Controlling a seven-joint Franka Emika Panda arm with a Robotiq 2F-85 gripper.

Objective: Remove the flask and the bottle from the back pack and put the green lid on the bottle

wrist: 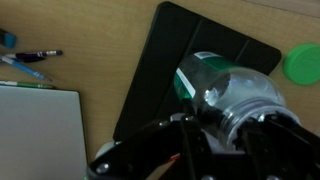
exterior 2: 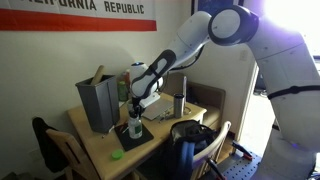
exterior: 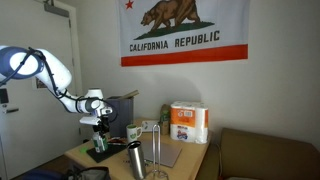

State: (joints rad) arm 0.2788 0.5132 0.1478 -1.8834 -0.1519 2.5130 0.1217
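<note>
We judge the task to be more than half done. The flask stands on the table, out of the backpack, which sits low at the table's edge. The bottle is also out. It stands on the black pad, and the gripper holds it from above, with the jaws closed on its upper part as far as we can see. The green lid lies on the table just beside the pad, apart from the bottle. What is left, in our opinion, is to let the bottle go, take the lid and put it on the bottle's mouth.
</note>
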